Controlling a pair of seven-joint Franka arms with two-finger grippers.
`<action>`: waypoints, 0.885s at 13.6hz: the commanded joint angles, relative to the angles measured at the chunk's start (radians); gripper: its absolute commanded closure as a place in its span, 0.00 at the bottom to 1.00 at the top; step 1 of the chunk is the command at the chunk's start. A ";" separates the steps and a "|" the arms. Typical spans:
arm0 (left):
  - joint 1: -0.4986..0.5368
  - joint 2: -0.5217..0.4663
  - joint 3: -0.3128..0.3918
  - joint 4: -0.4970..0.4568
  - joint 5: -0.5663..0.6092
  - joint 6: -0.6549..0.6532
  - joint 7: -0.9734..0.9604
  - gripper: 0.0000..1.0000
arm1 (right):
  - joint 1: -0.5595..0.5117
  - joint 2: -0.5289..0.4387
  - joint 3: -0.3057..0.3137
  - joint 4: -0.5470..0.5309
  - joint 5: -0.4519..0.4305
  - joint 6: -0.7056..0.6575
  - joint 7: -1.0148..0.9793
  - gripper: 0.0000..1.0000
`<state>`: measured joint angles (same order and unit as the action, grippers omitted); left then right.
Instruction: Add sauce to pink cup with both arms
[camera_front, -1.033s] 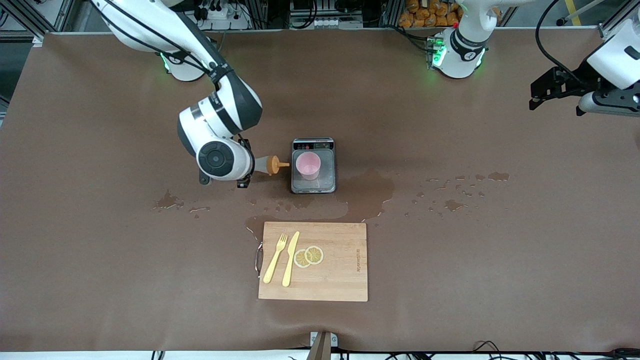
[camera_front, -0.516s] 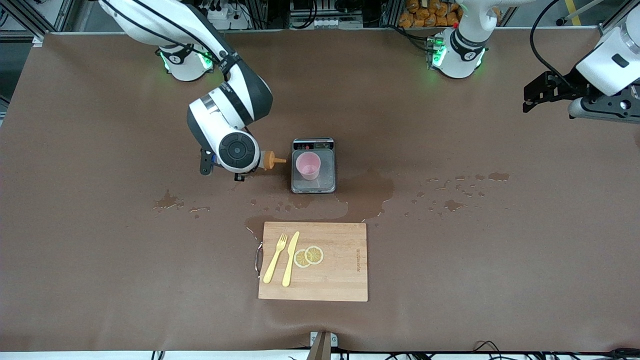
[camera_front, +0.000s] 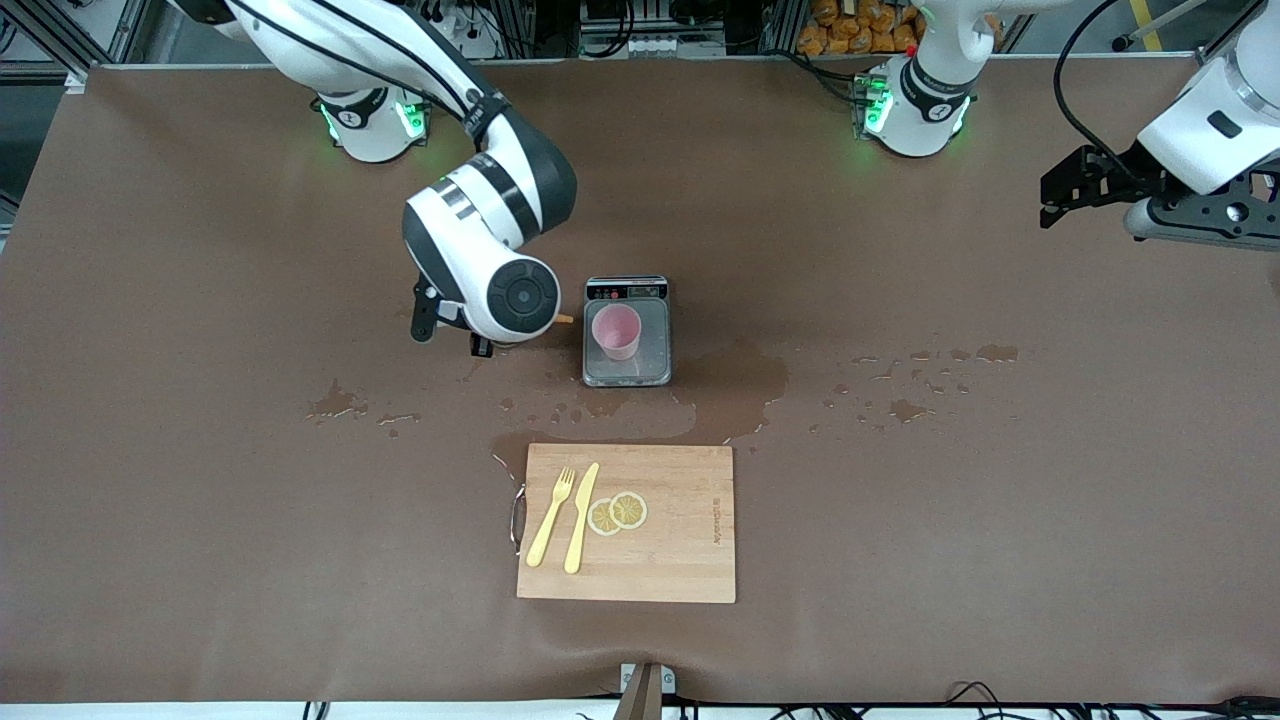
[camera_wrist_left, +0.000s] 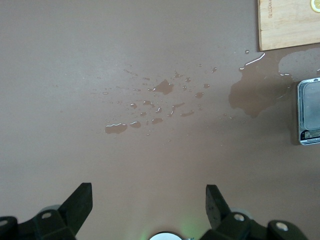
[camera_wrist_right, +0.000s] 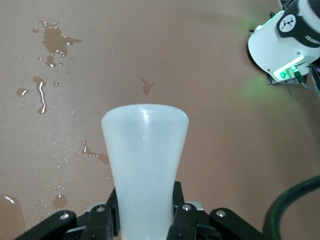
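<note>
Sauce (camera_wrist_right: 145, 170) between right fingers (camera_wrist_right: 181, 207)

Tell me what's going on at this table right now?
The right gripper is shut on the sauce bottle, holding it in the air beside the grey scale, toward the right arm's end of the table. The pink cup stands on that scale. The left gripper waits open above the table's wet patches. A cutting board with a fork, a knife and lemon slices lies nearer the front camera.
</note>
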<state>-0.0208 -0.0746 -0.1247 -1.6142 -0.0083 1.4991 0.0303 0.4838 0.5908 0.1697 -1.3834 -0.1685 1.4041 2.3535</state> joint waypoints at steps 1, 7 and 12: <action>0.001 -0.004 -0.004 0.007 0.021 0.007 -0.018 0.00 | 0.050 0.085 -0.012 0.180 -0.063 -0.158 0.030 0.69; -0.005 -0.008 -0.010 0.007 0.021 0.009 -0.020 0.00 | 0.101 0.096 -0.016 0.211 -0.155 -0.224 0.042 0.75; -0.011 -0.001 -0.010 0.010 0.028 0.007 -0.015 0.00 | 0.162 0.147 -0.041 0.293 -0.201 -0.286 0.050 0.74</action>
<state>-0.0268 -0.0754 -0.1303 -1.6108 -0.0075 1.5044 0.0303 0.6032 0.6802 0.1549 -1.1907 -0.3374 1.1718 2.3910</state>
